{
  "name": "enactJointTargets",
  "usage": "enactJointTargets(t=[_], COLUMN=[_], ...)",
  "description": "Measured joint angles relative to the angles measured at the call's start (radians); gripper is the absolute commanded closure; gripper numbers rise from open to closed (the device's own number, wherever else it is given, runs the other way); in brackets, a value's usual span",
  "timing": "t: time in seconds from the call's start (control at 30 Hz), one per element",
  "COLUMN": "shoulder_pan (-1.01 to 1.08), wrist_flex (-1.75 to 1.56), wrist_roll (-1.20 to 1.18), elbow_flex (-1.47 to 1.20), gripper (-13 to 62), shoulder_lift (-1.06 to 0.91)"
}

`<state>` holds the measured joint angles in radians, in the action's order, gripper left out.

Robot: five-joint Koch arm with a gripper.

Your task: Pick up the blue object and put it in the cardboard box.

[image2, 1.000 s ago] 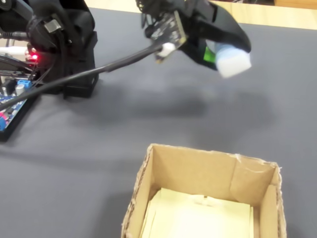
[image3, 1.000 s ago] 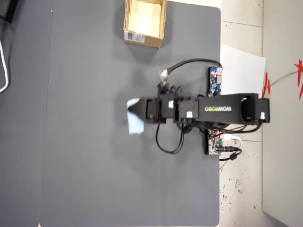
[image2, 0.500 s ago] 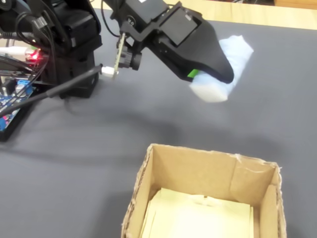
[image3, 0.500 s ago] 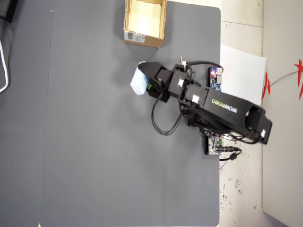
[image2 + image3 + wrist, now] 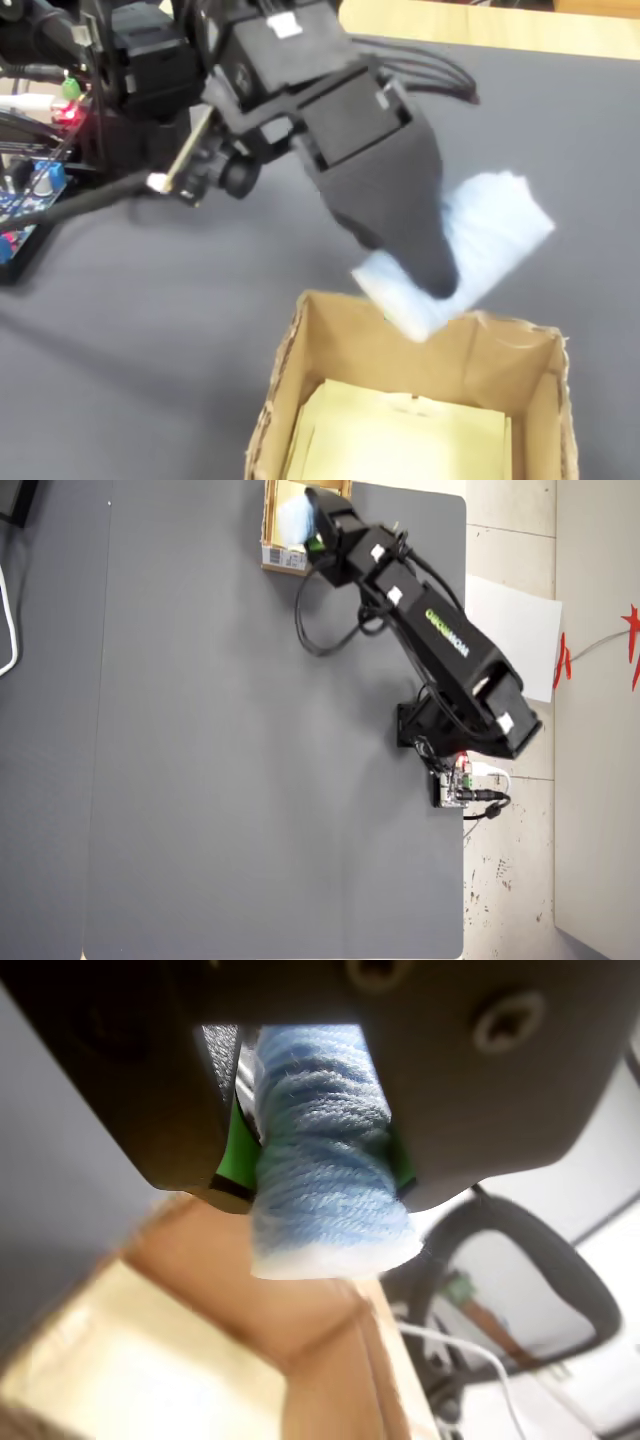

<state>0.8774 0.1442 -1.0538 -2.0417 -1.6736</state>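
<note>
Above the open top of the cardboard box (image 5: 400, 400), the gripper (image 5: 425, 268) is holding the blue object (image 5: 490, 235) clear of the gray table surface (image 5: 180, 330). From the wrist view, the two dark jaws are pressing in on either side of the blue object (image 5: 325, 1150), squeezing the soft pad into a bunched roll whose pale, whitish lower end is sticking out below the fingertips; green patches are showing on the inner faces of the jaws where they are meeting the pad. Below it in that view, the cardboard box (image 5: 300, 1330) is lying with its brown wall and pale yellowish inside visible, blurred and tilted. A white cable (image 5: 470, 1350) and a dark curved loop are showing to the right of the box there. In the fixed view the pad is spreading out behind the dark finger, its lower corner hanging just over the box's far rim, and whether it is touching the rim cannot be told. The box's floor is showing a pale yellow sheet. At the left edge of that view, a small blue circuit board (image 5: 30, 195) and a red light are sitting among wires. From overhead, the arm (image 5: 430, 630) is stretching across to the cardboard box (image 5: 285, 555) at the table's top edge, with the blue object (image 5: 293, 518) appearing as a pale patch over the box.
</note>
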Motion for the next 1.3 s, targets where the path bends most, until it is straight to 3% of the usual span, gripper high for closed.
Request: enactJointTargets(t=[0.27, 0.6, 0.83, 1.3], shoulder_pan=[0.011, -0.005, -0.129, -0.522], wrist_flex=[0.058, 0.055, -0.009, -0.273], wrist_roll=[-0.032, -0.261, -0.457, -0.657], elbow_flex=[0.021, 0.02, 0.005, -0.486], gripper=[16.1, 15.6, 15.6, 15.6], shoulder_lift=[0.049, 0.049, -0.003, -0.288])
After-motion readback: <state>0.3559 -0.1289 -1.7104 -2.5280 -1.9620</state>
